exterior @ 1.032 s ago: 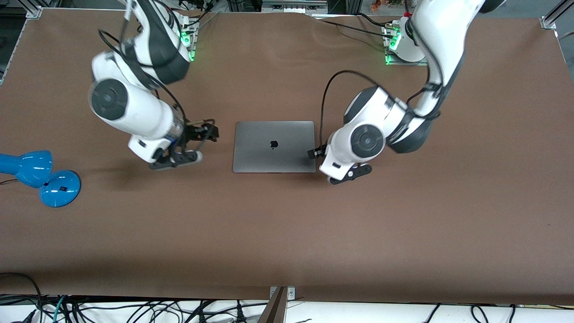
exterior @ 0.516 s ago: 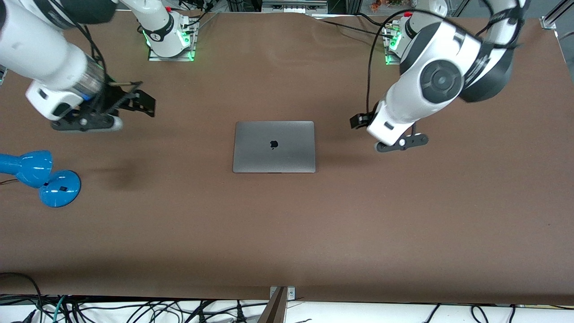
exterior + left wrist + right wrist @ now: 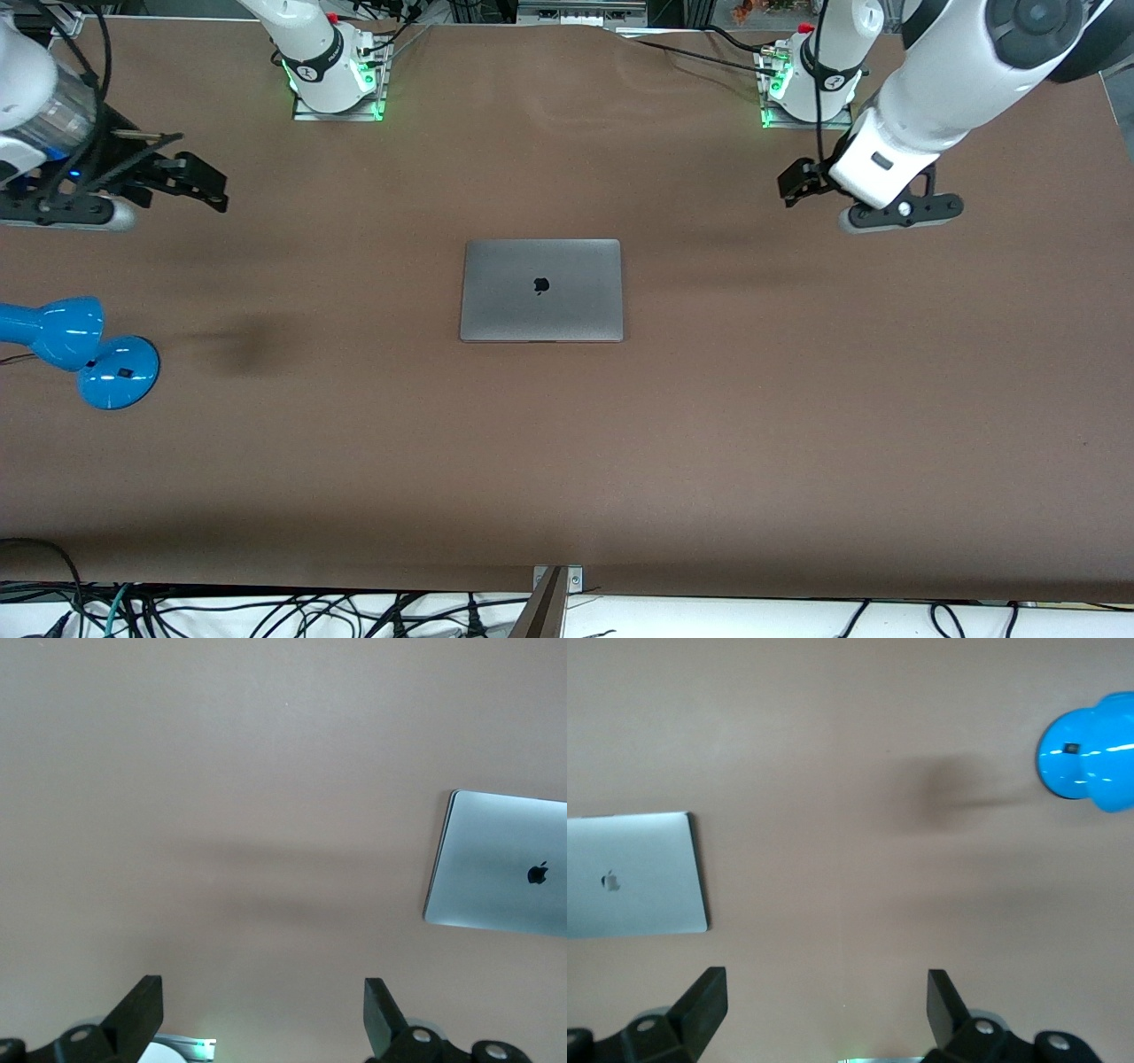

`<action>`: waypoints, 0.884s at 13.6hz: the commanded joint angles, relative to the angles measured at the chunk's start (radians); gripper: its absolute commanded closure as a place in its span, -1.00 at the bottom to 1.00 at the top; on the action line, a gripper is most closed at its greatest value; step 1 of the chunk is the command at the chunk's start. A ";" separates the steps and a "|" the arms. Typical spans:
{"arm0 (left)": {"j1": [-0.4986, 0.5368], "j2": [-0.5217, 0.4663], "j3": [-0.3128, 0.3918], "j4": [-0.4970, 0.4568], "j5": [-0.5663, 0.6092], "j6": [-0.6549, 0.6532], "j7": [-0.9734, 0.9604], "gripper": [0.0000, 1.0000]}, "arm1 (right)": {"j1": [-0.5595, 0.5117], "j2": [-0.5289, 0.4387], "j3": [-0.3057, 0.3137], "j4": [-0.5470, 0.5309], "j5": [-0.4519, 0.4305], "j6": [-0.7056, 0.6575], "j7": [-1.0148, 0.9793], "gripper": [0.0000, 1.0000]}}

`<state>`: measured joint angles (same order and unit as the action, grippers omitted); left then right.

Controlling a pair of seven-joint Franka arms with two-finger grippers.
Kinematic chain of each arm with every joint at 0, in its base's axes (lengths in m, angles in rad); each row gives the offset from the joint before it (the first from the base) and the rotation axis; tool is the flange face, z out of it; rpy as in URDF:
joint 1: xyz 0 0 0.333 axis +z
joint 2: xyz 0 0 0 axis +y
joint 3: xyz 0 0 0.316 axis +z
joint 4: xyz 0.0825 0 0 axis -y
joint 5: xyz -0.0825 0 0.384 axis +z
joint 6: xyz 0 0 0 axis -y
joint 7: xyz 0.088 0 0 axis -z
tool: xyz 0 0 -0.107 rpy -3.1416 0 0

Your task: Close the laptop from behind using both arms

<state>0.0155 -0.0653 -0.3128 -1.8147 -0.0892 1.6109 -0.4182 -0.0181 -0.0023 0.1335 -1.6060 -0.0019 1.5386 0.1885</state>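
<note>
Laptop (image 3: 541, 290): closed, mid-table. Blue desk lamp (image 3: 78, 348): front and right wrist views only. Left gripper (image 3: 263, 1023), right gripper (image 3: 827, 1014): spread wide, empty, over bare table.

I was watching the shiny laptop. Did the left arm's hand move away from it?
Yes. The left end effector was right beside the laptop and has pulled up and away toward its own base, open over bare table.

A robotics lab is indicated: two white arms (image 3: 939, 80) are bolted on metal base plates (image 3: 337, 111) lit green along one edge of a brown-covered table (image 3: 567, 461), aluminium framing is seen at the table's corners, and loose cables (image 3: 266, 611) are piled beneath the edge nearest the front camera.
</note>
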 commanded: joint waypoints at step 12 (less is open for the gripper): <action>0.001 -0.188 0.121 -0.058 0.034 -0.095 0.325 -1.00 | -0.010 -0.041 -0.055 -0.018 -0.047 0.008 -0.001 -1.00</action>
<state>0.0220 -0.2566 -0.1831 -1.8868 -0.0890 1.5342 -0.1084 -0.0245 -0.0182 0.0765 -1.6087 -0.0355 1.5405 0.1867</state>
